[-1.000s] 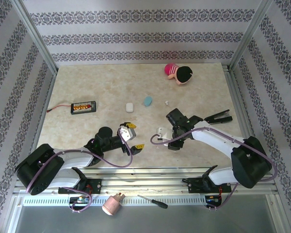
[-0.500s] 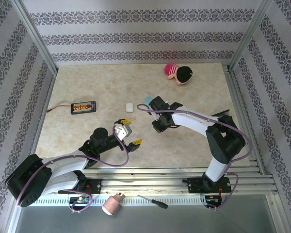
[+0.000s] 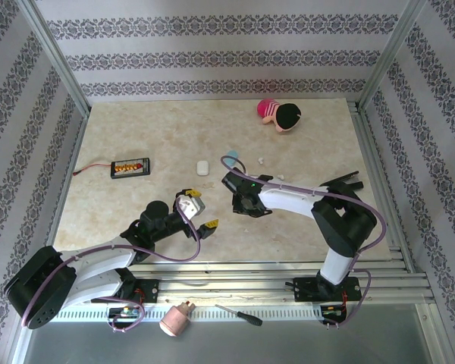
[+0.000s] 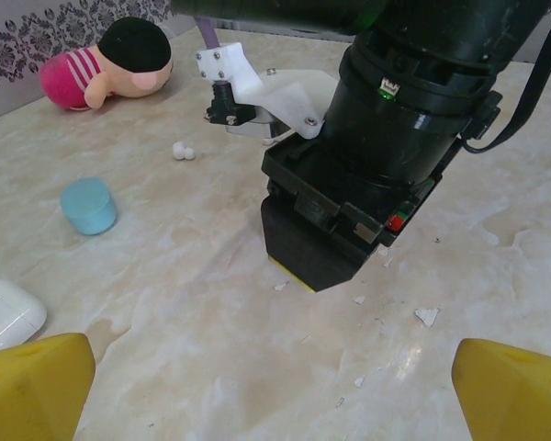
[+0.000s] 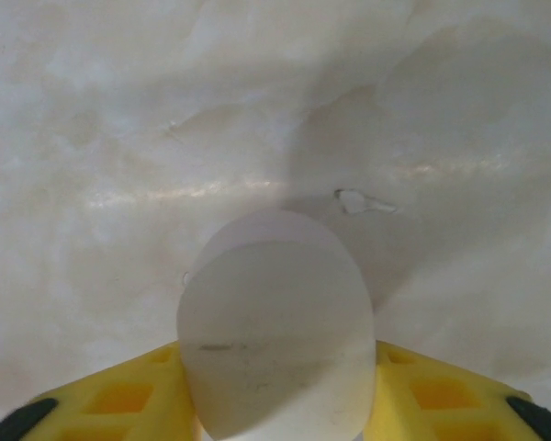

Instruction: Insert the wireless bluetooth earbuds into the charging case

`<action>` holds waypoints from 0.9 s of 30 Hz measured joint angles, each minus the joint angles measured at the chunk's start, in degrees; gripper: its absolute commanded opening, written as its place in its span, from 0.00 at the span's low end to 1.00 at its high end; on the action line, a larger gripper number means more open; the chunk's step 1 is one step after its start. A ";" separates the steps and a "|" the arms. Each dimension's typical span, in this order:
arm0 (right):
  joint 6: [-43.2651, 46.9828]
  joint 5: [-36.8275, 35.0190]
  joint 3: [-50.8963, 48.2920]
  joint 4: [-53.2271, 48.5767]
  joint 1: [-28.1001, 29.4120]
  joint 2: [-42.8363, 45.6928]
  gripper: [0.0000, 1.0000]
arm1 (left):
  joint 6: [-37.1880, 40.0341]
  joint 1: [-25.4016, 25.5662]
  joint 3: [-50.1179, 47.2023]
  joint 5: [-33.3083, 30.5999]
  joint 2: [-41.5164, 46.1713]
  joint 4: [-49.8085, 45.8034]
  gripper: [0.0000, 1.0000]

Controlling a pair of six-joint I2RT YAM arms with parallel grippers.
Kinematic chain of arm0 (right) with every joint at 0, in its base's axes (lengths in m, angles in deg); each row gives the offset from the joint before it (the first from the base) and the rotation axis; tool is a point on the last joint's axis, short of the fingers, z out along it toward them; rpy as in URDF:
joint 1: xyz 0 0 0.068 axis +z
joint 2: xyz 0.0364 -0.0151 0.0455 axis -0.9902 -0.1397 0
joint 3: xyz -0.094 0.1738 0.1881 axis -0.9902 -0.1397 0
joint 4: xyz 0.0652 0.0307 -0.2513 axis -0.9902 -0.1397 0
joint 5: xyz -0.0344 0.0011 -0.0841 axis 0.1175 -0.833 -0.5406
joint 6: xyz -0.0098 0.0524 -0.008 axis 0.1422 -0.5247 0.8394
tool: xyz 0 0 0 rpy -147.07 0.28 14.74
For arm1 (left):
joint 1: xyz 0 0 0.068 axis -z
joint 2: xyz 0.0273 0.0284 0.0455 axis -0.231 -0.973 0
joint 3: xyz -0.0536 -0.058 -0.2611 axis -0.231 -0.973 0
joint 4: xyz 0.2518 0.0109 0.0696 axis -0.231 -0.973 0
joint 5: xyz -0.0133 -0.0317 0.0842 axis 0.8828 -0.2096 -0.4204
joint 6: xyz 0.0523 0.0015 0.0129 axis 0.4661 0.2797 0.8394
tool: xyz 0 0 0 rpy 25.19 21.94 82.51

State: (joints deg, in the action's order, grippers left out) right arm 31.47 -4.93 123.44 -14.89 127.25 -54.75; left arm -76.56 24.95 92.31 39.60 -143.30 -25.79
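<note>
My right gripper (image 3: pixel 245 203) points straight down at the table's middle, shut on a white pebble-shaped charging case (image 5: pixel 275 340). Its yellow fingers (image 5: pixel 119 400) press that case from both sides. The left wrist view shows that gripper's black body (image 4: pixel 349 211) from the front. A pair of tiny white earbuds (image 3: pixel 262 160) (image 4: pixel 184 152) lies loose beyond it. A light blue case (image 3: pixel 231 158) (image 4: pixel 87 205) and a second white case (image 3: pixel 202 167) (image 4: pixel 5 312) sit farther back left. My left gripper (image 3: pixel 199 213) (image 4: pixel 275 404) hangs open and holds nothing, just left of the right gripper.
A pink and black plush doll (image 3: pixel 279 114) lies at the back right. A black device with a red wire (image 3: pixel 130 167) sits at the left. Small white flecks (image 4: pixel 427 315) dot the marbled tabletop. A screwdriver (image 3: pixel 239 315) and a pink object (image 3: pixel 176 318) rest below the front rail.
The right arm has swung left and raised its elbow, bringing its gripper from right of centre to the table's middle. The left gripper stayed open and shifted only slightly.
</note>
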 measured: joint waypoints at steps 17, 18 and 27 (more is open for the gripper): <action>-0.66 11.78 -3.48 12.15 -3.39 3.45 0.65 | -5.49 0.00 0.00 -6.97 -0.48 -0.66 0.99; -0.63 12.70 -3.48 12.79 -3.39 3.41 0.65 | -6.32 0.00 -0.02 -7.61 -1.14 -0.26 0.99; -0.17 17.22 -7.45 18.60 -3.56 7.06 0.69 | -12.09 0.00 2.89 -11.04 -4.98 -1.57 1.00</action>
State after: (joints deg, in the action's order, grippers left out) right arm 31.30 12.30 115.98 3.71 123.69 -47.69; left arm -88.65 24.95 95.19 28.56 -148.28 -27.36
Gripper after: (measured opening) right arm 0.675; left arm 0.995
